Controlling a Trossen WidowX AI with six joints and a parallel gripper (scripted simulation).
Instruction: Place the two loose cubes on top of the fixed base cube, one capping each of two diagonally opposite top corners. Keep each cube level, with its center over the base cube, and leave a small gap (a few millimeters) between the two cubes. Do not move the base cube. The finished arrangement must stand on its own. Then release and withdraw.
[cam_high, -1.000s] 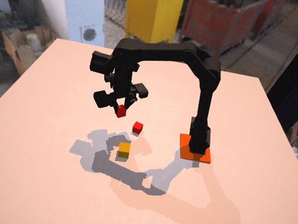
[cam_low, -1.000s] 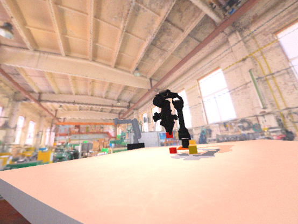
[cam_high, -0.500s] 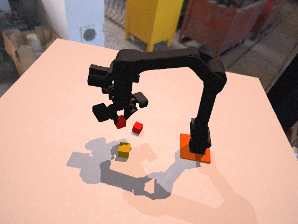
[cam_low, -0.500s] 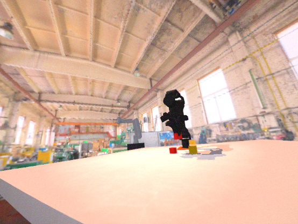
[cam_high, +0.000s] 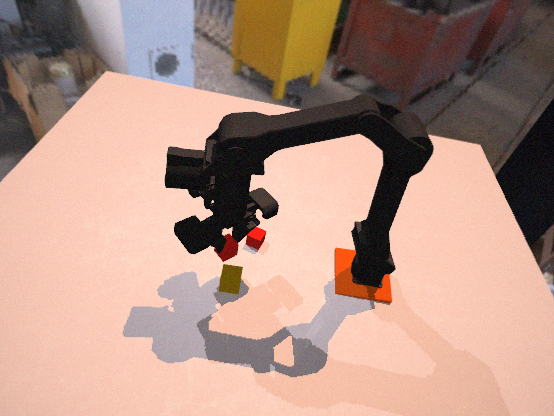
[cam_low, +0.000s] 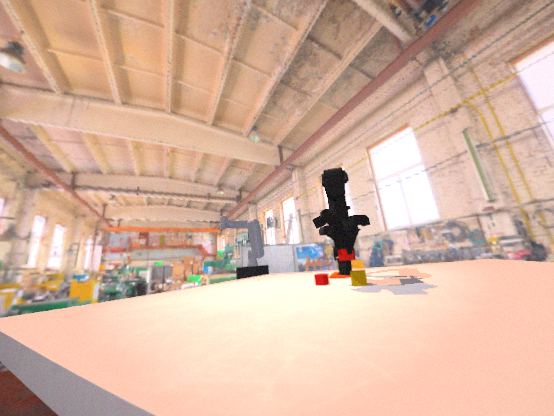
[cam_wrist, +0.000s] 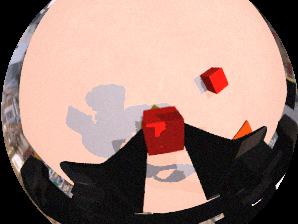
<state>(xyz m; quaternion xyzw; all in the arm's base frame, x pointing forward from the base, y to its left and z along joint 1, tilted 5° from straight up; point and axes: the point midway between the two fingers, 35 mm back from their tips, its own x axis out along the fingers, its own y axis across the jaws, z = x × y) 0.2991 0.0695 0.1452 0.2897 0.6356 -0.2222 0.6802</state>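
Gripper (cam_high: 231, 239) clamps one small red cube (cam_high: 227, 247) in the air just above the olive-yellow base cube (cam_high: 230, 278), while the second red cube (cam_high: 255, 238) rests nearby on the pink table (cam_high: 100, 175)

Air gap above base cube (cam_high: 230, 278) is being kept unobstructed; second red cube (cam_high: 255, 238), toward the table's far edge, is being left as nearest obstacle.

The arm (cam_high: 320, 122) is showing matte black all over, with thick rounded links and blocky joints; its fingers are looking like dark wedges, and its base plate (cam_high: 362, 282) is glowing flat orange.
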